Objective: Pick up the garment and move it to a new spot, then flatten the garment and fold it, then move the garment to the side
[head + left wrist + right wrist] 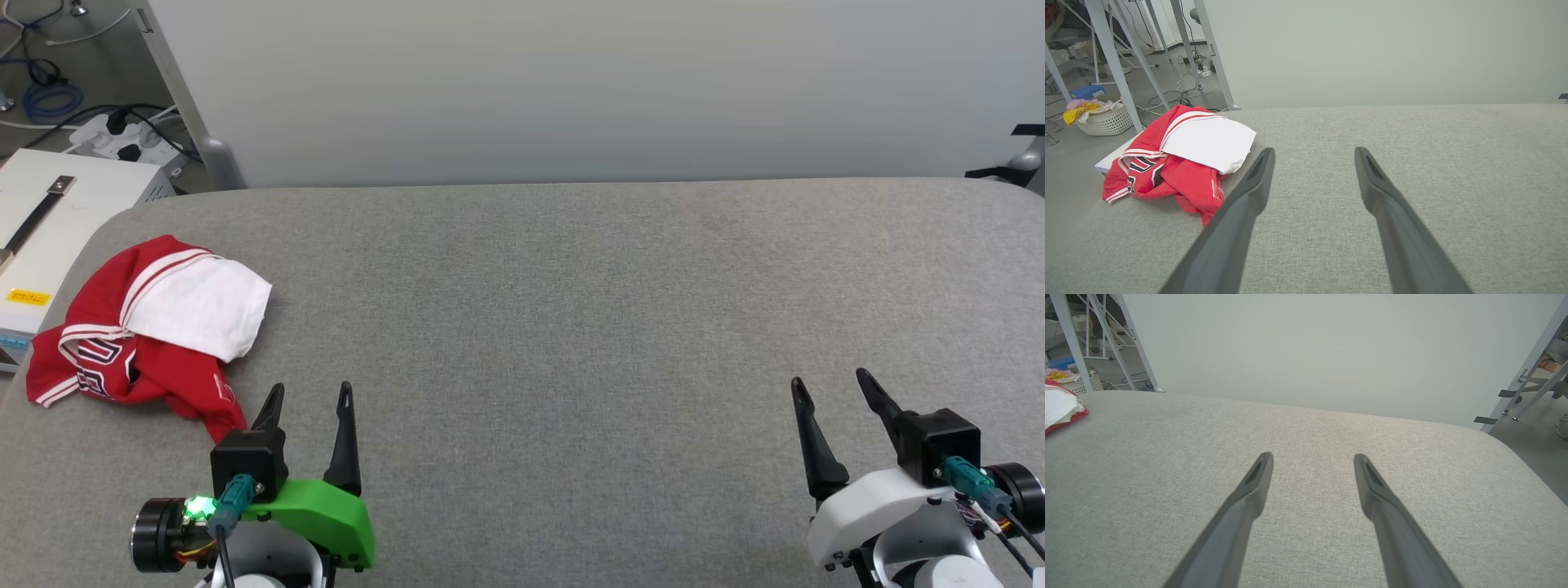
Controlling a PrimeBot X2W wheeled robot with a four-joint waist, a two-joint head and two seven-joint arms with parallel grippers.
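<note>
The garment [188, 310] lies bunched up at the left edge of the table [571, 327]. The left gripper [312, 385] and the right gripper [829, 376] each have 2 fingers spread apart, empty.

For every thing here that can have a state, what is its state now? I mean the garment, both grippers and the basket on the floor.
garment, crumpled in a heap at the left end of the table, not flattened, not folded, not held.
left gripper, open, empty, close beside the garment.
right gripper, open, empty, over bare table, far from the garment.
basket, on the floor, with clothes in it.
</note>
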